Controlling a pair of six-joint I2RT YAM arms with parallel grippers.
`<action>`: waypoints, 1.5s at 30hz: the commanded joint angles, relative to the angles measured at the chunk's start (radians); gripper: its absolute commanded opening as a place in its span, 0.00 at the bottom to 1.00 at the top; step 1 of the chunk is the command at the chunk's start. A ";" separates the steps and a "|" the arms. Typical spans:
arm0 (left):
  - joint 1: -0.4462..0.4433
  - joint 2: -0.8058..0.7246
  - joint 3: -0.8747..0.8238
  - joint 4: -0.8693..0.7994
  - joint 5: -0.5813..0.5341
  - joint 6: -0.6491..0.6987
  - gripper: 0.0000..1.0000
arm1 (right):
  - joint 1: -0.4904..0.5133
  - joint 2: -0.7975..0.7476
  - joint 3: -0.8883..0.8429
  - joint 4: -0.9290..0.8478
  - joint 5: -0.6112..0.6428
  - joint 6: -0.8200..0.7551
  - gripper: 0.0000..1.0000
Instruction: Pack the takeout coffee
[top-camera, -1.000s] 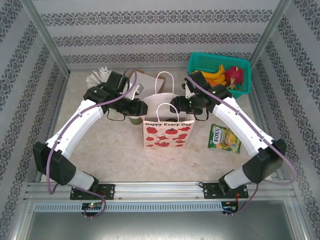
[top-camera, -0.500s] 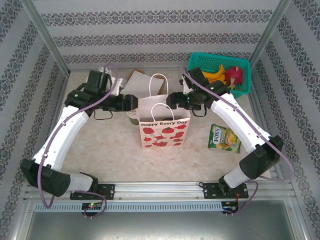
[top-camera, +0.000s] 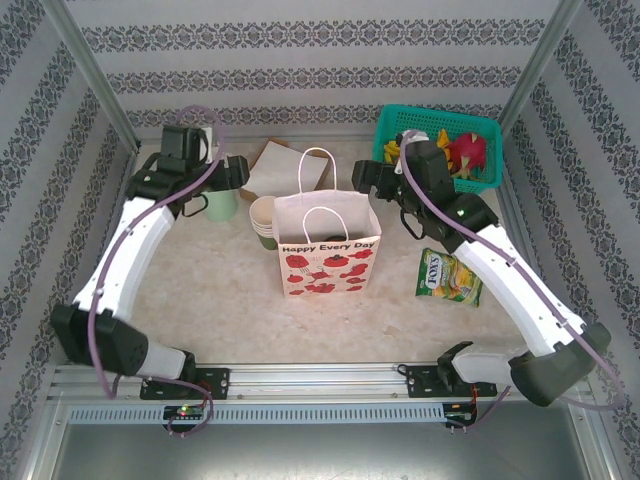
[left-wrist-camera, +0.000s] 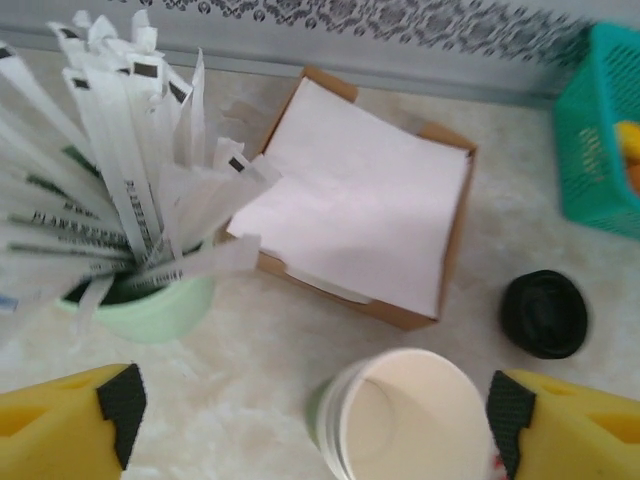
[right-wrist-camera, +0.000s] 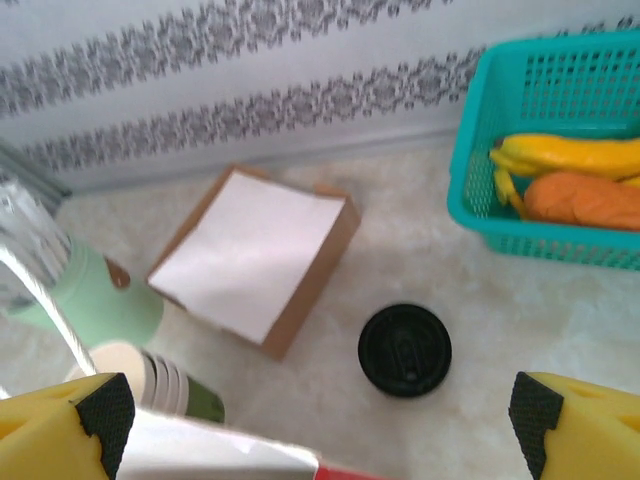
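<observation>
I am holding both my pincers wide open, and neither one is pinching anything. My left pincer (left-wrist-camera: 315, 415) is hanging by the green cup of straws, left of the stack of paper cups (left-wrist-camera: 405, 415), which is standing on the surface (top-camera: 200, 290) just left of the paper bag (top-camera: 325, 250). The black lid (left-wrist-camera: 543, 313) is lying flat a bit right of the cups, near the brown napkin box (left-wrist-camera: 370, 215). My right pincer (right-wrist-camera: 320, 420) is looking down at that lid too. I am thinking the cups are light and thin, so a hard squeeze could crush them. I would be taking the top cup gently by its rim. The lid is looking stiff and slippery, so I am guessing its edge is the best place to hold.
</observation>
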 joint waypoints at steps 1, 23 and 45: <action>0.007 0.073 0.048 0.077 -0.074 0.194 0.83 | 0.002 0.007 -0.038 0.166 0.058 0.038 0.98; 0.008 0.148 -0.097 0.265 -0.144 0.398 0.41 | 0.000 -0.037 -0.072 0.125 0.074 0.049 0.98; 0.008 -0.116 0.079 -0.010 -0.155 0.238 0.00 | -0.001 0.017 -0.042 0.137 0.076 0.044 0.98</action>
